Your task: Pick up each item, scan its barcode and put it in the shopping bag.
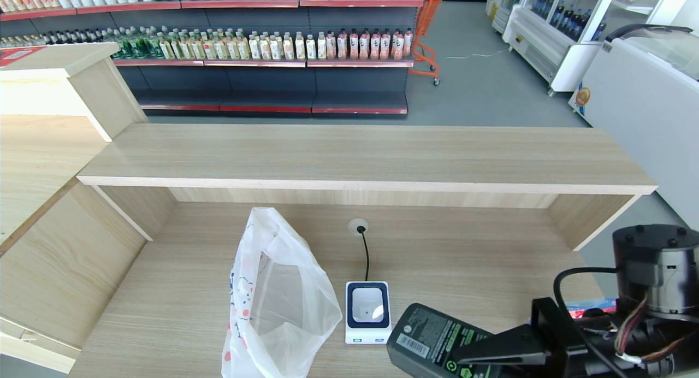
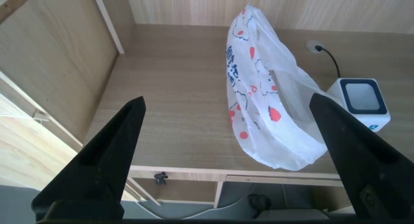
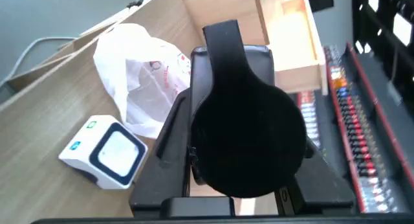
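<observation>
Nearest, on the right: a black packet (image 1: 431,340), gripped firmly in the right pincer (image 1: 491,350). Held high above the tabletop (image 1: 480,258), just beside the barcode scanner (image 1: 368,311). Carried with the white barcode label facing up, while the scanner's window also faces up. Seems to call for turning the label down toward that glass. Not over the window yet, so scanning judged the step in hand.

On the left, above the tabletop's near edge: left pincer (image 2: 228,107), spread wide and holding nothing. Probably parked there to keep clear of the bag, or to be ready to steady it.

A little farther out: white plastic shopping bag (image 1: 278,296) with red and blue print, slumped but standing, mouth open upward. Set just to the left of the scanner, likely to keep the trip from scan to drop short. No goods made out through the thin plastic.

Behind the scanner: a black cable (image 1: 365,255), running back to a round grommet (image 1: 358,225) in the tabletop. Beyond that, a raised wooden ledge (image 1: 360,154). Farthest off, store shelves of bottles (image 1: 262,46) and a chest freezer (image 1: 644,94) to the right.
</observation>
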`<state>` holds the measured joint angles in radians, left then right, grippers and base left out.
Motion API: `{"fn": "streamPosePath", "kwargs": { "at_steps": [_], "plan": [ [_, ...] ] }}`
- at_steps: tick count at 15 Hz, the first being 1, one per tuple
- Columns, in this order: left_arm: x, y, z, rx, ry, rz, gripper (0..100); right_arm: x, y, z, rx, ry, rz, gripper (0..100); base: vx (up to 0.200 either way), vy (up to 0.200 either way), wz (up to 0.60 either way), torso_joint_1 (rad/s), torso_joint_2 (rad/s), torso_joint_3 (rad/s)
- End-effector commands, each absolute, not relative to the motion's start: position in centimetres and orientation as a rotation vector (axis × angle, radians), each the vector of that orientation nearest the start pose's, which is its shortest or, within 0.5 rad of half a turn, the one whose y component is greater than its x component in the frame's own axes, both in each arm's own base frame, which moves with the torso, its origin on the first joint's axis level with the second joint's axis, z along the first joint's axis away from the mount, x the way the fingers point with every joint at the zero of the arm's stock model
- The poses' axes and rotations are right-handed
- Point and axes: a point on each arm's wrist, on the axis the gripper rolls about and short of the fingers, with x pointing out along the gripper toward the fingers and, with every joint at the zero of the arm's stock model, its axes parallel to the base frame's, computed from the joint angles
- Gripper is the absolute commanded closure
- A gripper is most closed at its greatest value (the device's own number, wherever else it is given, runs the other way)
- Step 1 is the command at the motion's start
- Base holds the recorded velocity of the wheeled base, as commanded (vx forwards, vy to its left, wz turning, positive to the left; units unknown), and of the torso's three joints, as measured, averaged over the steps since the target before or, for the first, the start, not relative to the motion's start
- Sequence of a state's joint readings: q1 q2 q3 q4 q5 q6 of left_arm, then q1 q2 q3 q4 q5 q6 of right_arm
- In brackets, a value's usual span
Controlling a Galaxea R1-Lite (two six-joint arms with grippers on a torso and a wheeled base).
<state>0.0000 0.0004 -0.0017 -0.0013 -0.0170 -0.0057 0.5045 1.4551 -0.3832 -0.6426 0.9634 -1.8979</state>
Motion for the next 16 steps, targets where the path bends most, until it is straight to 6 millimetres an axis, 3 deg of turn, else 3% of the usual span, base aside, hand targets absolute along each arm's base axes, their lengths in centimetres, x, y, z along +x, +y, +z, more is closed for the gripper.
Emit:
{"fn": "streamPosePath", "kwargs": {
  "at_steps": [1,5,6,10,12,16],
  "plan": [
    [-2.3,0.0,7.6,-0.006,-0.003,-0.017,0,15.3,7.0,17.9,-1.168,-0.648,1.129,100,0.000,0.000,0.00,0.000,0.00,0.000],
    [-2.3,0.0,7.6,-0.006,-0.003,-0.017,0,17.0,4.1,17.4,-0.714,-0.198,1.012,100,0.000,0.000,0.00,0.000,0.00,0.000],
    [-2.3,0.0,7.6,-0.006,-0.001,-0.017,0,17.9,3.9,16.7,-0.508,-0.035,0.984,100,0.000,0.000,0.00,0.000,0.00,0.000],
    [-2.3,0.0,7.6,-0.006,-0.003,-0.017,0,20.6,4.9,14.5,0.126,0.399,0.956,100,0.000,0.000,0.00,0.000,0.00,0.000],
    [-2.3,0.0,7.6,-0.006,-0.003,-0.017,0,22.2,5.9,12.8,0.237,0.529,0.960,100,0.000,0.000,0.00,0.000,0.00,0.000],
    [-2.3,0.0,7.6,-0.006,-0.003,-0.017,0,26.1,8.9,9.0,0.282,0.700,1.001,100,0.000,0.000,0.00,0.000,0.00,0.000]
  ]
}}
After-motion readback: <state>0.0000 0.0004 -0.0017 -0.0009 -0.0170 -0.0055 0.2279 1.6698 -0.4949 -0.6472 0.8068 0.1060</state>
